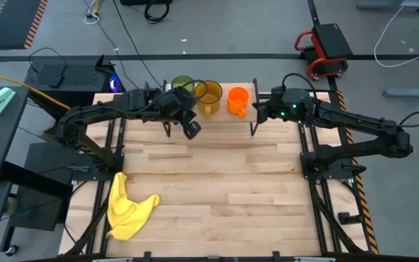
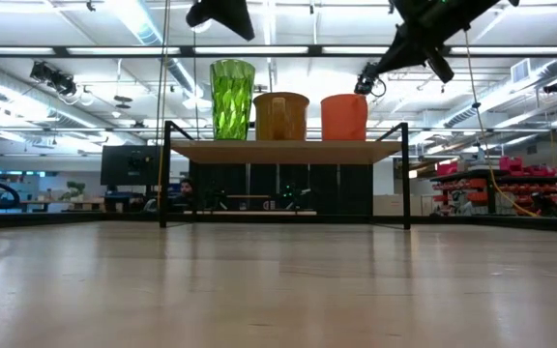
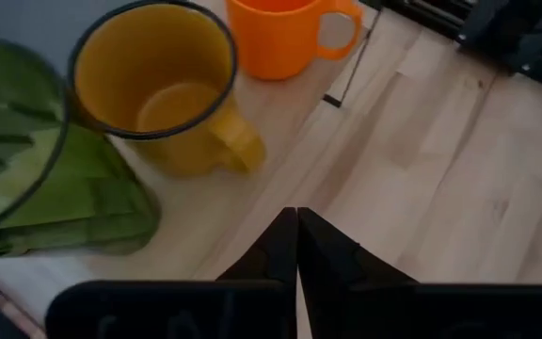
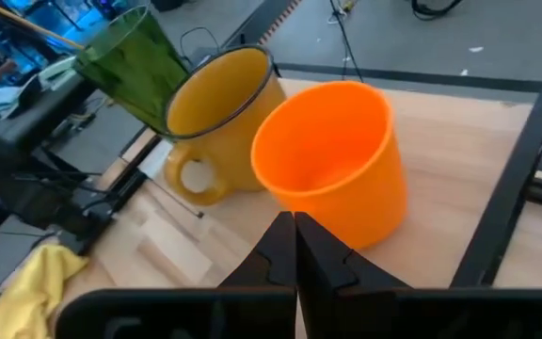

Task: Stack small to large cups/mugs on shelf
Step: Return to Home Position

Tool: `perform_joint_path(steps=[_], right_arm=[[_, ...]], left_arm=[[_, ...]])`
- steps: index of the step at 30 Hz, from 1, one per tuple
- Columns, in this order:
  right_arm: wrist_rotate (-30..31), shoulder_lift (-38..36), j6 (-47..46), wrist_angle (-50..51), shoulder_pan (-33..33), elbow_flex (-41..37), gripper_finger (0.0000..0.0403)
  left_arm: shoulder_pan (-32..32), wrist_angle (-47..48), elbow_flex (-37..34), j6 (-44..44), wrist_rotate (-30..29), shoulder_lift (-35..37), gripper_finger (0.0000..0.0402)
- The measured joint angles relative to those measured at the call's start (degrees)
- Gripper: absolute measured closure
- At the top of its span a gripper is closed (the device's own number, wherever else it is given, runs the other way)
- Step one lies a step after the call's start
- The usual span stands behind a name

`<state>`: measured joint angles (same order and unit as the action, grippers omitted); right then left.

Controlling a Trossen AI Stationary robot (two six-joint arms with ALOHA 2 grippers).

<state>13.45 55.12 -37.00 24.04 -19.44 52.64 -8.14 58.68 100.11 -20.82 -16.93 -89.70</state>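
Standing along the light wooden black-legged shelf [image 2: 283,151]: translucent green plastic tumbler [image 2: 232,100], amber-yellow handled mug [image 2: 280,116], bright orange mug [image 2: 344,117]. Judging placement complete, only arm retreat pending. Hovering empty and pinched closed: left gripper [image 3: 296,213] off the front edge, right gripper [image 4: 294,217] by the right end.

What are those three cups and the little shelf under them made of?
The green tumbler looks like see-through plastic; light shines through its faceted wall. The yellow mug and orange mug look like smooth, thin-walled plastic. The shelf seems a pale wooden board on thin black legs, probably metal.
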Motion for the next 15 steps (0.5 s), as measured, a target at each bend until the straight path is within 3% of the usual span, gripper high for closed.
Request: perform_joint_path(steps=[8, 15], right_arm=[[-0.25, -0.92, -0.34, 0.08, 6.79, 0.00, 0.0398], [-1.49, -5.53, 0.12, 0.29, 12.26, 4.05, 0.0398]], left_arm=[[-0.46, 6.21, -0.04, -0.71, -3.07, 1.41, 0.0380], [-0.71, 5.46, 0.05, -1.09, -5.12, 8.71, 0.0383]])
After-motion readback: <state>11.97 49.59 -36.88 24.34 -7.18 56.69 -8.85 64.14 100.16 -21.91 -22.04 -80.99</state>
